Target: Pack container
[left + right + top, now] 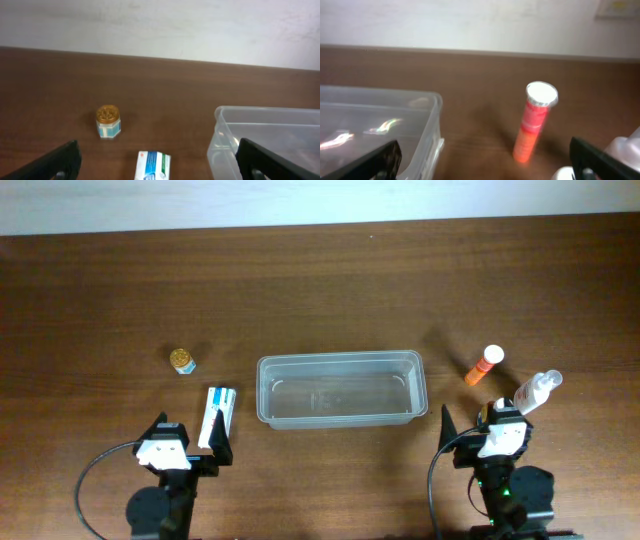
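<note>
Brown wood table (320, 290): carries every item listed below.
Container (340, 388): clear plastic tub, mouth up, at the middle of the table with its long side running left to right. You will find it between your two arms, touching neither gripper.
Left gripper (190, 434): your fingers stand spread wide and hold nothing. It sits near the front edge, left of the container.
Box (219, 415): white with blue and green print, lying flat just beside the container's front-left corner. Its near end lies between your left fingers, and contact cannot be told.
Small jar (182, 360): gold lid, pale body, upright. It stands beyond the box and to its left, apart from it.
Right gripper (486, 424): your fingers are wide apart here too and grip nothing. It sits near the container's front-right corner.
Orange tube (484, 365): white cap, standing upright, right of the container and clear of it.
Spray bottle (537, 392): white, standing upright with its nozzle at the top. Its base end meets your right gripper's outer side in the overhead view, and whether they touch cannot be told.
</note>
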Action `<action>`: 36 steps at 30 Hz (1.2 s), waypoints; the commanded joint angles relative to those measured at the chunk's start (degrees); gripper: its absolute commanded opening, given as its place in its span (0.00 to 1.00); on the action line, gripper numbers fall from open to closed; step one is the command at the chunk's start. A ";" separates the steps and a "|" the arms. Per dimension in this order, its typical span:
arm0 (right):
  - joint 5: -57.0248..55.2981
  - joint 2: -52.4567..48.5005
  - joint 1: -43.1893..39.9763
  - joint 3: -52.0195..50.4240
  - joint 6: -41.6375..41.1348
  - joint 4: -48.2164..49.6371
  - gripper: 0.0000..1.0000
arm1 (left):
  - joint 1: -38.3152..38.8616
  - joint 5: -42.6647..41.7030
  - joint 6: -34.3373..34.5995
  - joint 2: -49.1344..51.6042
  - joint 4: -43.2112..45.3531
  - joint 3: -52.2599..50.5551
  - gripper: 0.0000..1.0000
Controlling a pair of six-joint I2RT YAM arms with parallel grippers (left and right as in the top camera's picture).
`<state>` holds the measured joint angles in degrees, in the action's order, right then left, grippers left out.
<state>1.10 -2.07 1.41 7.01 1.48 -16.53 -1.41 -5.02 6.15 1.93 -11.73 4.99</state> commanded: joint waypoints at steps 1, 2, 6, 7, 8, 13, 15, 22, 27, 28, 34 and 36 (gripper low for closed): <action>-3.34 -5.84 -0.33 9.84 -0.92 -3.41 0.98 | 0.00 -1.22 0.70 5.88 -3.82 9.53 0.99; -3.32 -8.09 -0.37 12.04 -1.16 -4.66 0.98 | 0.02 -1.22 0.70 8.00 -5.11 11.39 0.99; -3.32 -21.42 -0.42 24.57 -4.24 -11.67 0.98 | 0.00 -1.22 0.68 18.82 -10.69 20.13 1.00; -3.34 -23.50 -0.42 26.60 -4.81 -13.05 0.98 | 0.00 -1.20 0.68 21.70 -12.09 22.49 0.99; -3.34 -27.30 -0.44 30.42 -5.46 -15.76 0.98 | 0.00 -1.22 0.68 24.87 -13.73 25.11 0.99; -2.45 -45.27 -2.82 49.11 -9.14 -32.54 0.98 | 0.00 -1.25 0.66 40.37 -26.23 39.63 0.99; 0.61 -53.00 -5.60 57.18 -9.07 -40.35 0.98 | 0.02 -1.29 -0.26 46.58 -32.13 45.55 1.00; 3.48 -73.07 -13.99 74.10 -7.45 -51.93 0.99 | 0.02 -1.29 -0.59 61.68 -42.64 57.05 0.99; 4.55 -82.95 -15.67 74.38 -3.61 -52.13 0.98 | 0.02 -1.29 -0.59 65.53 -42.64 57.05 0.99; 4.83 -85.92 -15.67 74.38 -3.61 -52.15 0.98 | 0.02 -1.29 -0.59 66.18 -42.64 57.05 0.99; 4.98 -96.61 -15.63 74.38 -3.61 -50.66 0.98 | 0.02 -1.29 -0.59 67.38 -42.62 57.05 0.99; 4.96 -98.27 -15.63 74.38 -3.61 -49.33 1.00 | 0.02 -1.29 -0.59 67.38 -42.60 57.05 1.00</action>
<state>5.41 -98.13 -13.96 80.68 -2.74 -67.16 -1.41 -5.67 6.46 69.12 -54.26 60.88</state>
